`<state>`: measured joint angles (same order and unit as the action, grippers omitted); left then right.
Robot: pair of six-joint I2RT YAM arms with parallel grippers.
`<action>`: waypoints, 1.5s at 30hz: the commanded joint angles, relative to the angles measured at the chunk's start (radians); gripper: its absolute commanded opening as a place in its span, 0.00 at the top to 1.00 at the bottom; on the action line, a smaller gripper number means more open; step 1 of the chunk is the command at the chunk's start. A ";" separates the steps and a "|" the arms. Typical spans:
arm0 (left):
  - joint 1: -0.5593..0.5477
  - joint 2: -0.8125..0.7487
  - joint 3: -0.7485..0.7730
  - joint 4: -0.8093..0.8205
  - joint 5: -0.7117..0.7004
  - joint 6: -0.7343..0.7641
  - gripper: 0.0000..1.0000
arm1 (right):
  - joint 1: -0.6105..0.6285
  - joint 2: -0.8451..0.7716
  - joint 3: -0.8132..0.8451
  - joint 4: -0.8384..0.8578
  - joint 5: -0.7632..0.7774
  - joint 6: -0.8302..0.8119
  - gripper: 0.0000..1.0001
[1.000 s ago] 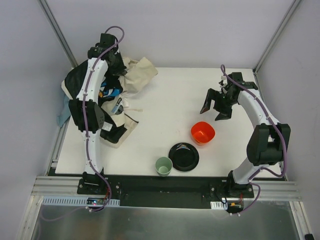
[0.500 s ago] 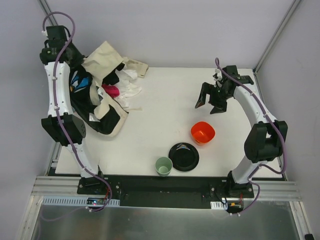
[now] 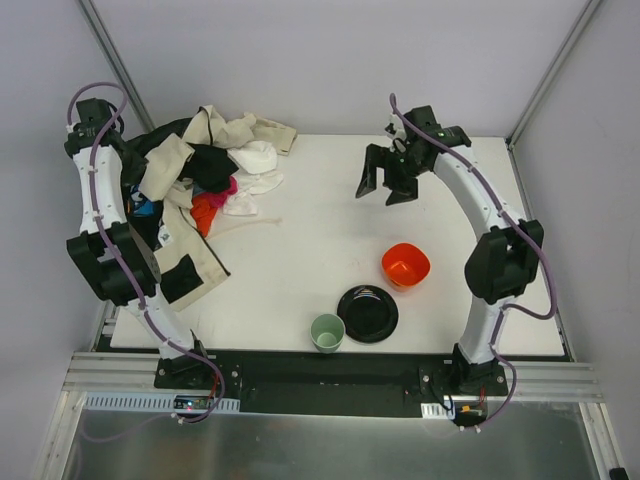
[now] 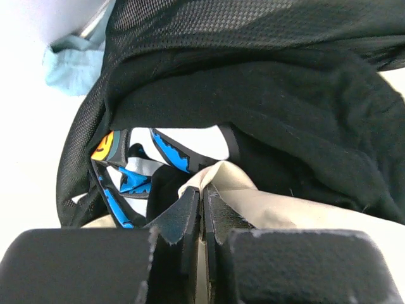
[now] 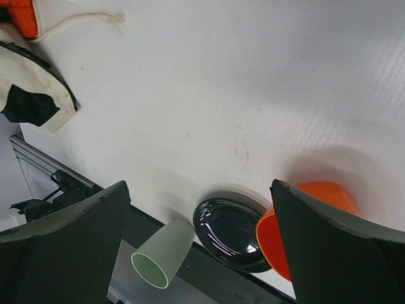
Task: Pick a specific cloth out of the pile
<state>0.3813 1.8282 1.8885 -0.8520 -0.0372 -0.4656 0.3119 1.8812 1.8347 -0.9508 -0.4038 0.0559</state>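
Orange-red and part-buried, the cloth point(image 3: 203, 210) lies on the right-hand flank of the pile point(image 3: 215, 165), nearer the left gripper point(image 4: 202, 193), which pinches the pile's cream-trimmed fabric, than the right gripper point(image 3: 385, 188), spread wide, well off to its right.

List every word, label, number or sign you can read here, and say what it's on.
No readable text in any view.
Printed fabric in the pile: blue, white and orange shapes only, with no letters I can make out.
Orange bowl, black plate, green cup: no markings visible.
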 commanded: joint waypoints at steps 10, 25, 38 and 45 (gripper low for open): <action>0.067 0.140 -0.034 0.005 0.084 0.053 0.87 | 0.159 0.091 0.176 -0.069 0.008 0.071 0.04; 0.051 0.025 -0.219 0.004 0.256 0.085 0.01 | 0.174 0.053 0.071 -0.036 0.025 0.082 0.04; -0.071 0.014 -0.535 0.024 0.180 0.100 0.01 | 0.174 0.019 0.029 -0.040 0.031 0.058 0.04; -0.125 0.085 -0.638 0.013 0.117 0.120 0.01 | 0.173 0.010 0.014 -0.051 0.037 0.033 0.04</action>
<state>0.2832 1.8435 1.3186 -0.7952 0.1558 -0.3771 0.4877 1.9572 1.8549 -0.9768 -0.3798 0.1085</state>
